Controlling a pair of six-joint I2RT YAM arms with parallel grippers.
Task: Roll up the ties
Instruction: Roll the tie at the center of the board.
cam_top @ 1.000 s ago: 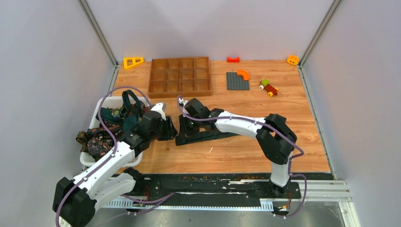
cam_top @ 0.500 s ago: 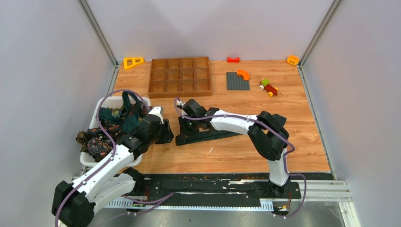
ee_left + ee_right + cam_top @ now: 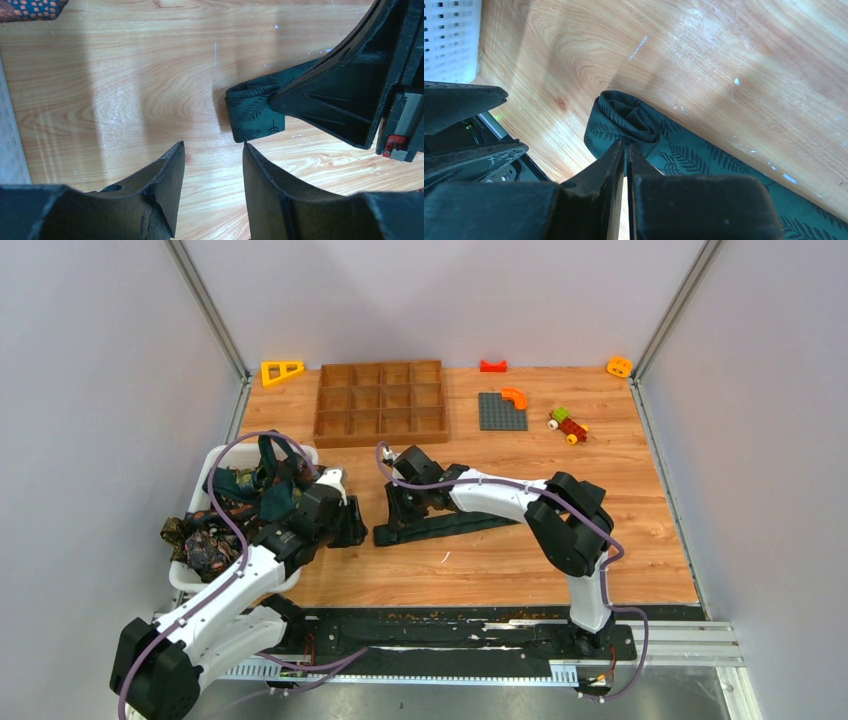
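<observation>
The green tie (image 3: 445, 524) lay flat on the table (image 3: 511, 543), left of its middle, running out to the right along the boards. Its left end (image 3: 628, 116) was already turned over on itself into a small, loose coil, so the rolling had begun but most of the length was not yet wound.

The right gripper (image 3: 625, 146) came down on that coil with its two fingers pressed together. They seemed to nip the fabric at the coil's edge, probably to keep the first turns from springing open. In the left wrist view, the folded end (image 3: 252, 112) stuck out from under the right gripper.

The left gripper (image 3: 214, 149) hung just beside that end, low over the wood, its fingers apart and holding nothing. It looked placed to take or steady the coil from the other side, since a roll this slack would need a second hold before it could be turned further.

To the left stood a white basket (image 3: 183, 580) near the table's edge, within easy reach of the left arm. It held the other ties (image 3: 212, 540), teal and brown patterned, in a heap. A wooden tray (image 3: 380, 400) of compartments sat well apart at the back.
</observation>
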